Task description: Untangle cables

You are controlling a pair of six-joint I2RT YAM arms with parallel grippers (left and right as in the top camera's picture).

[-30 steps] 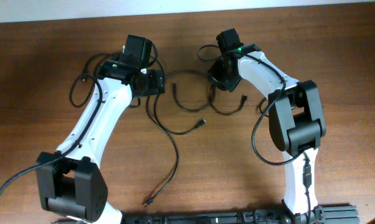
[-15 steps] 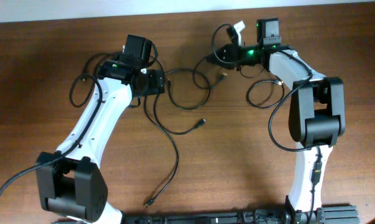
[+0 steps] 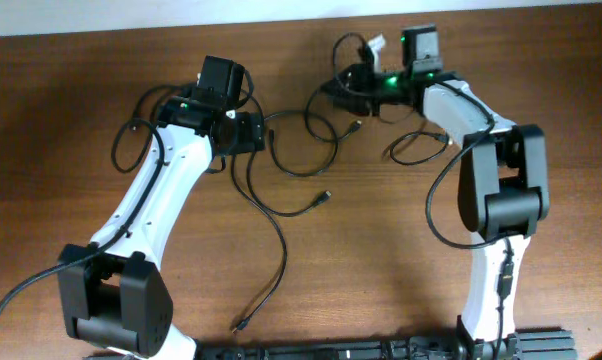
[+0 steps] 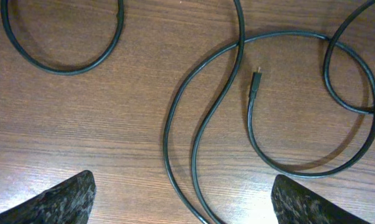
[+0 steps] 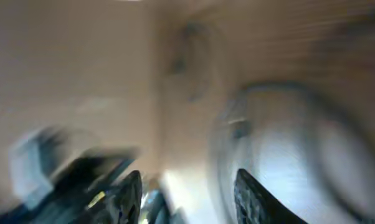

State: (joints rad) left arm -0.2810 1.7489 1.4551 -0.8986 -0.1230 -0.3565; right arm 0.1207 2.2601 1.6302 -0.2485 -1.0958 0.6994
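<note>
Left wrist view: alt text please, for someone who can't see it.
Thin black cables loop and cross on a wooden table, one small plug end lying free mid-frame. The left gripper hangs open above them, fingertips at the bottom corners.

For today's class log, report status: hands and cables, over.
Left hand open above cables. Right hand partly open, raised above table. Cables looped, crossing on table.

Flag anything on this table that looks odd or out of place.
Nothing looks spilled or damaged. The cables lie in loose overlapping loops between the arms, two strands crossing in the left wrist view beside a free plug end. The right wrist view is too blurred to check.
</note>
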